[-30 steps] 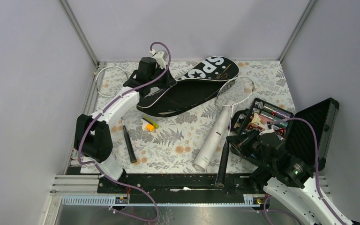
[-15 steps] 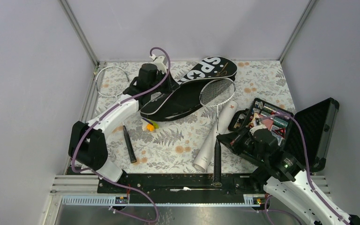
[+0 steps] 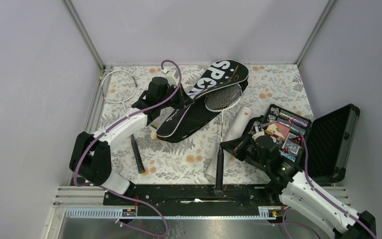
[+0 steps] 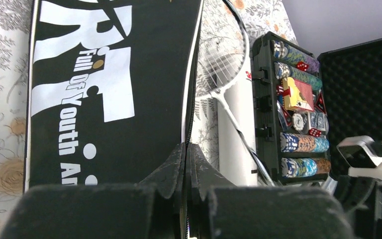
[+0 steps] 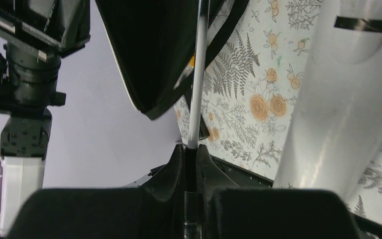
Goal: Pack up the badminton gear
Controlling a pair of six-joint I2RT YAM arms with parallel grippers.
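Observation:
The black "SPORT" bag point(image 3: 199, 107) lies at mid-back, also seen in the left wrist view point(image 4: 109, 74). My left gripper point(image 3: 178, 101) is shut on its zipper edge point(image 4: 186, 149). My right gripper point(image 3: 227, 147) is shut on the thin shaft point(image 5: 199, 74) of a white-framed racket. That racket's head point(image 3: 224, 97) rests at the bag's open right edge, and its black handle point(image 3: 218, 172) points toward the near rail. The second racket lies at the left, with its head point(image 3: 119, 82) at the back and its handle point(image 3: 137, 153) nearer. The white tube point(image 3: 231, 139) lies under the held racket. No shuttlecock clearly shows.
An open black hard case point(image 3: 328, 137) of colourful chips and foil items stands at the right, close behind my right gripper. It also shows in the left wrist view point(image 4: 291, 99). The enclosure walls ring the floral mat point(image 3: 179, 154). A black rail point(image 3: 179, 191) runs along the near edge.
My right gripper has swung the racket left, bringing its head from beside the case to the bag's open edge. My left gripper has pulled the bag's edge nearer, turning the bag more upright in view.

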